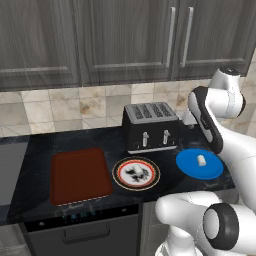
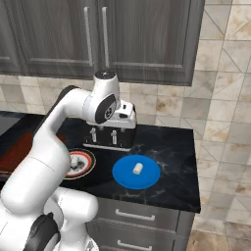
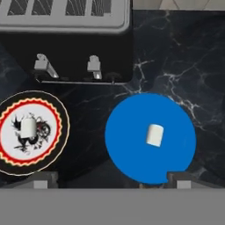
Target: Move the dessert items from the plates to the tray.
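Marshmallows are placed one on the blue plate, one on the patterned plate; jaws are wide open, empty. Small cylinders could be rolled away if pinched off-centre.

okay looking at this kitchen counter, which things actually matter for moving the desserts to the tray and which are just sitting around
Part of the job: marshmallow on the blue plate; blue plate; marshmallow on the patterned plate; patterned plate; tray; open gripper.

Just there: toaster; cabinets; counter.
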